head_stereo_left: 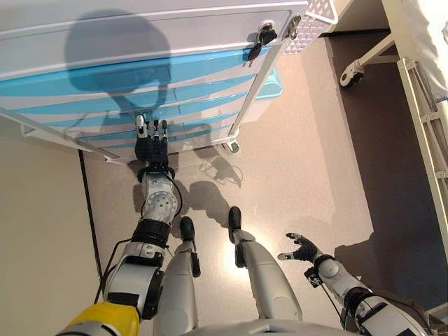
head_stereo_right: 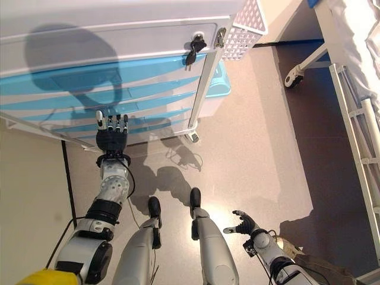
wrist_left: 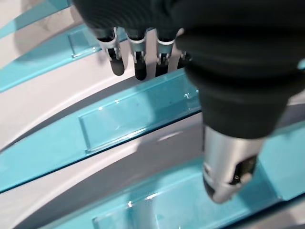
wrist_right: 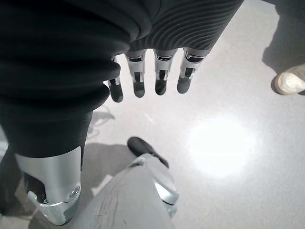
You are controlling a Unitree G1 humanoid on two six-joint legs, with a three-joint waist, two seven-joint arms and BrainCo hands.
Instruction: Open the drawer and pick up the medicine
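White and turquoise, the drawer cabinet (head_stereo_left: pixel 140 77) stands straight ahead of the left hand (head_stereo_left: pixel 151 143), all its drawers (wrist_left: pixel 138 114) shut; no medicine shows in any view. That hand is released, fingers (wrist_left: pixel 116 59) straight and pointing at the drawer fronts, close to them, holding nothing, the arm stretched forward. Beyond it to the right, keys (head_stereo_left: pixel 260 38) hang from the cabinet's lock, with a white perforated basket (head_stereo_left: pixel 311 24) past them. Low over the floor (head_stereo_left: pixel 308 161), the right hand (head_stereo_left: pixel 302 248) hangs relaxed, unclenched, empty.
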